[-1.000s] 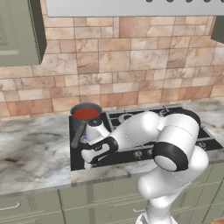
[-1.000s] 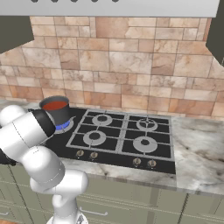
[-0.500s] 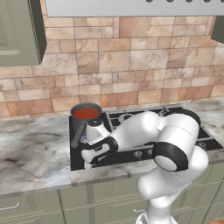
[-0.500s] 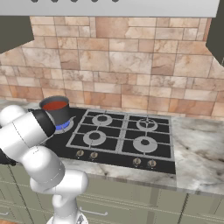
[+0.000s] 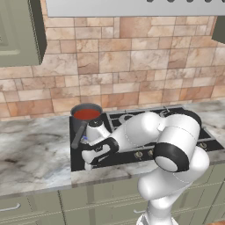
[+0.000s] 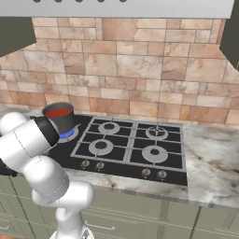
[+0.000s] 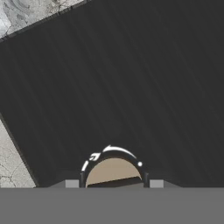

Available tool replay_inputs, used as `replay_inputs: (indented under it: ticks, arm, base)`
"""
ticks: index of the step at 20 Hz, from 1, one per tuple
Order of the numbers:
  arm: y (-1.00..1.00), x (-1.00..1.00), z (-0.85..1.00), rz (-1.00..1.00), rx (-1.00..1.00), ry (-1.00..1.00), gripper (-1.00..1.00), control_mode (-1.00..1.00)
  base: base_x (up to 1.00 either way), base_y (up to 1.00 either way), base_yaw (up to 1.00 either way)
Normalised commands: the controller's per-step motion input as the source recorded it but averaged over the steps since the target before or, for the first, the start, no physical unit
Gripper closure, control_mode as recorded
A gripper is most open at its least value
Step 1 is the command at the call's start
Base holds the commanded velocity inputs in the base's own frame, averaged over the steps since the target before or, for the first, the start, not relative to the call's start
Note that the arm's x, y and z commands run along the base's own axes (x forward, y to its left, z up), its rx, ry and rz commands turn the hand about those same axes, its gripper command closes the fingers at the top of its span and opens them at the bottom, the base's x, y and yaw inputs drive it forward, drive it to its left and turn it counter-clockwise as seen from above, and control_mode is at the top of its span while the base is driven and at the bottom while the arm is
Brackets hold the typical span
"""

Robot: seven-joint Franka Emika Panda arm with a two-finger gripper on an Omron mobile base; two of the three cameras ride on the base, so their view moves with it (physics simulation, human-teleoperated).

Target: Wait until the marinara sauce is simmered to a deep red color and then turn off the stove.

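Sauce point(image 5: 86, 114) sits deep orange-red in the saucepan point(image 5: 83, 121) on the stove point(image 6: 130, 151), fingers point(image 7: 113, 183) apart at a knob point(image 7: 113, 173).

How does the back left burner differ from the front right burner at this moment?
The back left burner carries the saucepan of red sauce; the front right burner is bare. Blue flame glows under the back left one; the front right shows none. Both sit under grey grates on the black stove.

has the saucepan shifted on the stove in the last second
No. In the left base view the saucepan sits at the same back left corner of the stove, equally close to the brick wall. The right base view agrees.
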Motion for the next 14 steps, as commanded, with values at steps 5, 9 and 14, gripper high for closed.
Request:
replay_inputs:
  ticks: [5, 9, 14]
  arm:
    - [0.00, 0.00, 0.00, 0.00, 0.00, 0.00, 1.00, -1.00]
    - [0.00, 0.00, 0.00, 0.00, 0.00, 0.00, 1.00, -1.00]
    - [0.00, 0.00, 0.00, 0.00, 0.00, 0.00, 1.00, -1.00]
  base:
    - [0.00, 0.00, 0.00]
    - [0.00, 0.00, 0.00]
    - [0.00, 0.00, 0.00]
